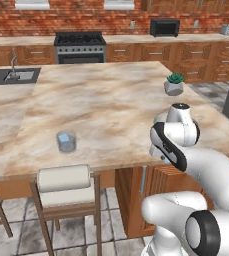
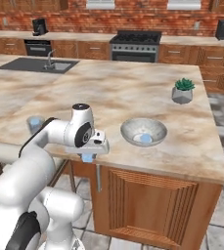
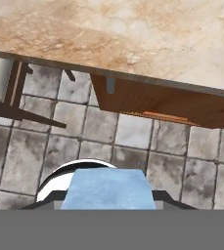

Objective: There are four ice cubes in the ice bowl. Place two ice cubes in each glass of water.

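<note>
Jaws gripping an ice cube (image 3: 108, 188) by opposite flat faces; likely light, slick, hard. Glass (image 1: 66, 142) lies well off.

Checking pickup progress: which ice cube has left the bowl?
The ice cube clamped in the tool at the counter's front edge; another light-blue one lies in the ice bowl.

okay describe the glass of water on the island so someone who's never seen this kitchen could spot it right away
Start at the big marble-topped island counter in the middle of the kitchen. Go to its near edge, just above the white-cushioned stool. The glass of water stands there: a short clear tumbler with bluish contents, unlike the small grey pot with a green plant across the top.
</note>
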Controlling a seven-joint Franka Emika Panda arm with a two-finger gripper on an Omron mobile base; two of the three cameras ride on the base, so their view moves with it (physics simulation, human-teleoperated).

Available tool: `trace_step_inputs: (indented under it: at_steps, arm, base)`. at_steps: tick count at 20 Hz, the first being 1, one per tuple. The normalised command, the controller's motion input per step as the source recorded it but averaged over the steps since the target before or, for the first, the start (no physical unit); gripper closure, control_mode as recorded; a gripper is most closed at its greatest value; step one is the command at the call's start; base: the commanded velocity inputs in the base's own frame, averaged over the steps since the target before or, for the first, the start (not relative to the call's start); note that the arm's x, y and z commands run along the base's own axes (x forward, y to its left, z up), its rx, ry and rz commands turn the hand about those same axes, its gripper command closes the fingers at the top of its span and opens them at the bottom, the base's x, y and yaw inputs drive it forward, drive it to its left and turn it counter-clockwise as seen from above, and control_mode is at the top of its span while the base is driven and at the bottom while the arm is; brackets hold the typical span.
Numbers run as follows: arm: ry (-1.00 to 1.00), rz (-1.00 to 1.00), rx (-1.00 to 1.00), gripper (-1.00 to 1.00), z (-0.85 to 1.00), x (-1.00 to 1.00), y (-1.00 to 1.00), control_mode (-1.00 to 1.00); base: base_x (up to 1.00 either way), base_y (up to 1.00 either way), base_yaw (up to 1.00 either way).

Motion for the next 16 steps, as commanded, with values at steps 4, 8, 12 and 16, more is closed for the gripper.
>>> trace_step_inputs:
  at_steps: [4, 8, 12, 16]
  arm:
    - [0.0, 0.0, 0.0, 1.0, 0.0, 0.0, 0.0, 1.0]
    - [0.0, 0.0, 0.0, 1.0, 0.0, 0.0, 0.0, 1.0]
    - [0.0, 0.0, 0.0, 1.0, 0.0, 0.0, 0.0, 1.0]
    - [0.0, 0.0, 0.0, 1.0, 0.0, 0.0, 0.0, 1.0]
  base:
    - [-0.25, 0.14, 0.02]
    - [-0.19, 0.44, 0.01]
    - [-0.14, 0.59, 0.04]
    - [-0.27, 0.67, 0.06]
